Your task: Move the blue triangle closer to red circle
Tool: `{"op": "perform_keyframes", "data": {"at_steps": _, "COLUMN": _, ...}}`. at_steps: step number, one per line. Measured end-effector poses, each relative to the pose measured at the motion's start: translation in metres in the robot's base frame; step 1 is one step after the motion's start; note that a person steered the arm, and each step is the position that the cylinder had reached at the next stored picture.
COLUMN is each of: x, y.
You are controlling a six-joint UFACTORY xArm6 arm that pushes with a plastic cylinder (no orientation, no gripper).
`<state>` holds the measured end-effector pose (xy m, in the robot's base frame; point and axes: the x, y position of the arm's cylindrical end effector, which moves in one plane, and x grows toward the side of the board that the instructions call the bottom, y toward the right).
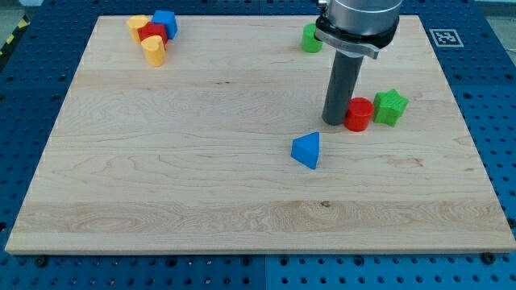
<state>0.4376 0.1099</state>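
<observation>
Our arm carries no pincer, so there is nothing released or clenched to report; it ends in a dark rod, and my tip [334, 122] rests on the worktop [161, 185]. Just to the view's right of my tip, touching or nearly touching the rod, stands the red circle [359, 113], a short upright cylinder. Right beside that, further to the view's right, sits a green star-shaped block [391, 106], close against the red circle.

Below my tip and a little to the view's left lies the blue triangle [306, 151], apart from both the rod and the red circle, with bare wood between them.

Above my tip, toward the view's top and partly hidden behind the arm's housing, we see another green block [310, 38]; its shape we cannot tell.

Far off toward the view's top left corner, a cluster sits tight together: a yellow block [138, 23], a red block [151, 34], a blue block [166, 22] and a second yellow block [154, 51], pressed against each other.
</observation>
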Motion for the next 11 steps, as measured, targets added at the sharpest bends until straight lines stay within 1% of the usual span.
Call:
{"op": "perform_keyframes", "data": {"at_steps": 1, "x": 0.000, "y": 0.015}}
{"op": "perform_keyframes", "data": {"at_steps": 2, "x": 0.000, "y": 0.016}}
{"op": "perform_keyframes", "data": {"at_steps": 3, "x": 0.001, "y": -0.006}}
{"op": "perform_keyframes", "data": {"at_steps": 4, "x": 0.011, "y": -0.089}}
{"op": "perform_keyframes", "data": {"at_steps": 5, "x": 0.052, "y": -0.122}}
{"op": "perform_keyframes", "data": {"at_steps": 6, "x": 0.099, "y": -0.092}}
{"op": "perform_keyframes", "data": {"at_steps": 7, "x": 0.100, "y": -0.089}}
{"op": "perform_keyframes", "data": {"at_steps": 8, "x": 0.080, "y": -0.070}}
{"op": "perform_keyframes", "data": {"at_steps": 10, "x": 0.048, "y": 0.019}}
{"op": "perform_keyframes", "data": {"at_steps": 11, "x": 0.038, "y": 0.051}}
